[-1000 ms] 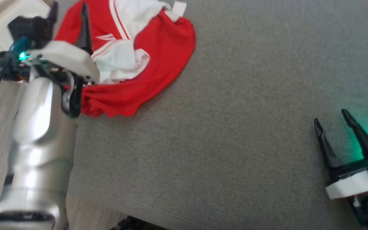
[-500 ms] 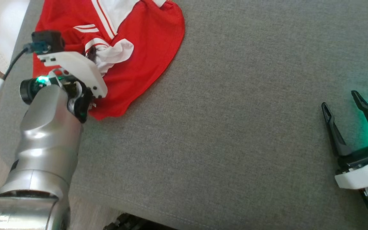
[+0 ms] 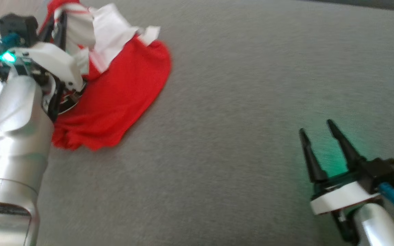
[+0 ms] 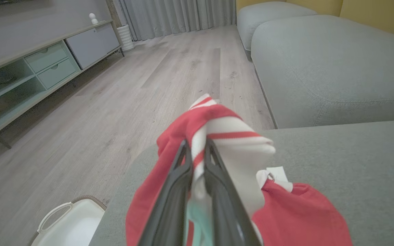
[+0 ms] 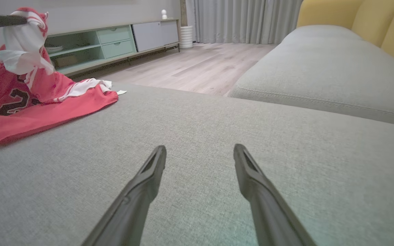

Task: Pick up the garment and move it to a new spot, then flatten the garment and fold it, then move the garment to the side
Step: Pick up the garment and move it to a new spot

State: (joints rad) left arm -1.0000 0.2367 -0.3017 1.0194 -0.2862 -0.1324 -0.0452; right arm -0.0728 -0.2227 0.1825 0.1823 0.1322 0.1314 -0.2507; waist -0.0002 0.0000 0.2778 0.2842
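Head view has the red and white jersey [image 3: 121,89] over at the far left corner of the big grey cushion [image 3: 224,143]. Most of it is spread on the cushion, and the top bit is bunched up and lifted off it. Left wrist view makes it pretty obvious what's going on: the left gripper [image 4: 197,147] has its two dark fingers pinched tight on a white fold with red stripes, and red cloth hangs down either side of them. So that claw is clamped on the jersey, just above the cushion's left edge. The right gripper [image 5: 199,150] is low over the near right part of the cushion, well apart from the jersey, with its fingers spread wide and nothing between them. Can't tell if the tips actually touch the cushion. Right wrist view also catches a dark number printed on the red part that lies on the cushion. Off the cushion's left edge, down on the wooden floor [image 4: 115,102], sits a white basket [image 4: 70,222] with a handle.
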